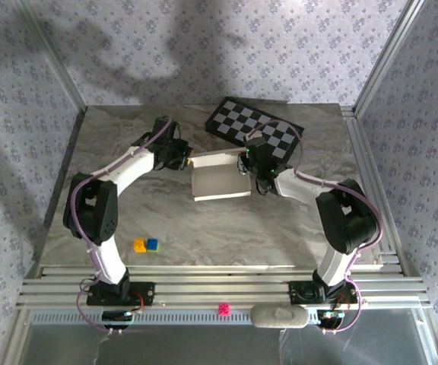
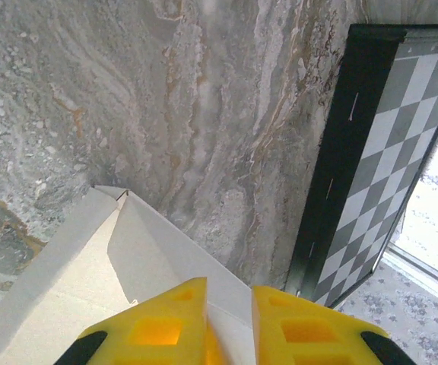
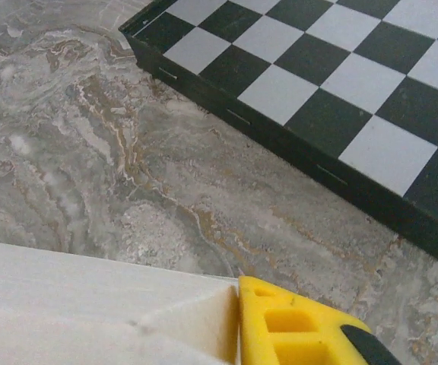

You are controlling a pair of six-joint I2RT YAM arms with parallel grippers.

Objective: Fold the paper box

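Yellow fingers of the left end effector (image 2: 229, 289) pinch a raised wall of the paper box (image 1: 220, 182), on the desk (image 1: 204, 228) just near of the chessboard (image 1: 253, 129). Whether the right end effector (image 1: 249, 169) grips, I cannot tell. Folding seems half done.

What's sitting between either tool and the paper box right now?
Nothing visible. The left tool has its fingers straddling a raised wall of the paper box. The right tool is at the opposite edge, with one yellow finger beside a corner. The chessboard lies beyond the box, apart from it.
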